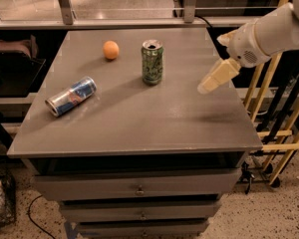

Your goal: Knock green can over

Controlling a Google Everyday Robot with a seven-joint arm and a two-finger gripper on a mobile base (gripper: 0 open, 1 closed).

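The blue can [71, 96] lies on its side on the table [139, 128], well left of my gripper [208, 85], which hangs over the table's right part; it is fully open. The green can [152, 61] stands upright near its left, slightly beyond and apart from it. The orange ball [110, 50] sits farther left.

Mottled pale-dark green can [152, 62]; blue-silver lying can [71, 96]; orange ball [110, 50]; cream gripper [207, 85] over grey table [139, 121], right.

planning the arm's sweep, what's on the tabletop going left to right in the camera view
blue-and-silver can lying on its side → orange → upright green can → gripper, hovering over the table near its right side
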